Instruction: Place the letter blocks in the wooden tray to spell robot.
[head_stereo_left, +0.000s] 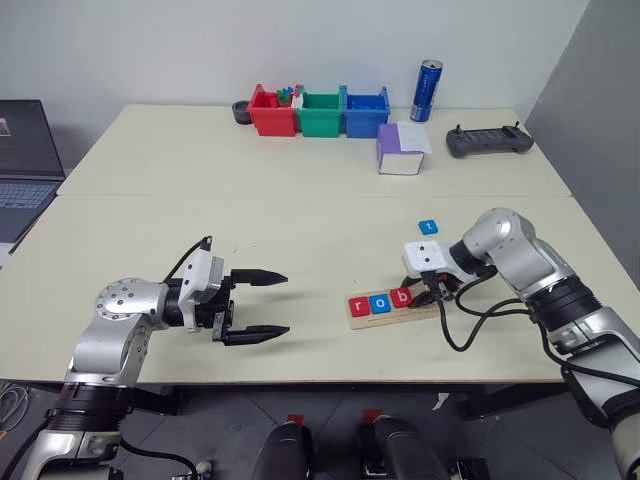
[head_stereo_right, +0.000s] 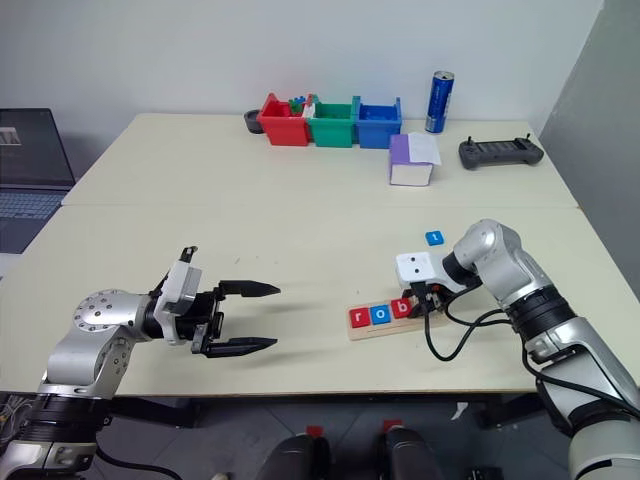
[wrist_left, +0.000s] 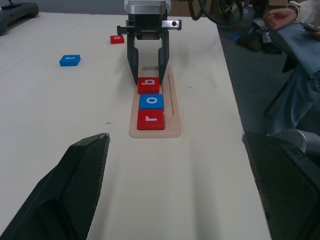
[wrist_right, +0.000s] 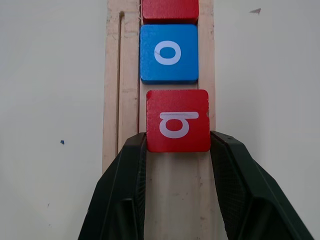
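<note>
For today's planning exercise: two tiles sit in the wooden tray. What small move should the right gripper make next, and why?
Probably ease the b tile toward the o tile and down into the tray, then open the right gripper. Its fingers flank the red square b tile, which is still held and not yet seated in the long pale wooden tray after the red r tile and blue o tile. The loose red o tile comes next.

Blocks r (head_stereo_left: 359, 307), o (head_stereo_left: 380, 302) in tray, b (head_stereo_left: 401, 296) held just above; t block (head_stereo_left: 428, 227) behind.
</note>
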